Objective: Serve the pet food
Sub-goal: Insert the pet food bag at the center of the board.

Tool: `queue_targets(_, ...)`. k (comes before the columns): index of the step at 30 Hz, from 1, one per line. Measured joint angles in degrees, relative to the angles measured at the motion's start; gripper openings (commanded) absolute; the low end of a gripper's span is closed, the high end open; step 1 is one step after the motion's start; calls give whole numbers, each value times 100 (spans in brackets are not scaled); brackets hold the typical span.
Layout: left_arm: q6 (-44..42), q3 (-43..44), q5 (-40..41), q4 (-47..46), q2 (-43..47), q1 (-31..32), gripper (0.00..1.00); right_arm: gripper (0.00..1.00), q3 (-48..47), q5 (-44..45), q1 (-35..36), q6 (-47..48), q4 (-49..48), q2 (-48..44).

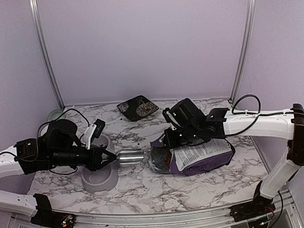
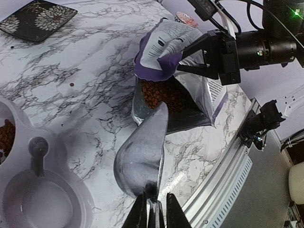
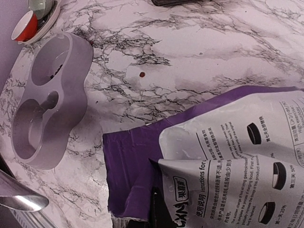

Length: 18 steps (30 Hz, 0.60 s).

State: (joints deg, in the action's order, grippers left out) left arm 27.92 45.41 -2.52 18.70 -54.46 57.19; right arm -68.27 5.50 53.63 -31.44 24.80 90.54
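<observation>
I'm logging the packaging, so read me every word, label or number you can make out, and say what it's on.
"Instructions for", after four Chinese characters, cut off by a fold: white panel of the bag.
Small Chinese lines with percentages beside that panel's round icons: too small to read.
Bag print in the top view: blurred.
No text on the grey double bowl or the metal scoop.

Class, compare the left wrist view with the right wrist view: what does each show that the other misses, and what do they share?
Left wrist only: the pet food heaped inside the bag's open mouth. Right wrist only: a red cup past the bowl. Both: the purple bag, grey double bowl, metal scoop and marble table.
</observation>
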Motion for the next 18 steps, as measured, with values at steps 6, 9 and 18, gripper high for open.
queue_targets(6, 42, -306, -498, -662, -321, 208, 0, 0, 195, -4, 70, -59, -168, -46)
queue_targets(9, 142, -501, -610, -1036, -450, 275, 0, 0, 251, -2, 125, -109, -181, -79)
queue_targets(18, 761, -1064, -490, -2240, -1008, 389, 0, 0, 603, -87, 234, -264, -378, -251)
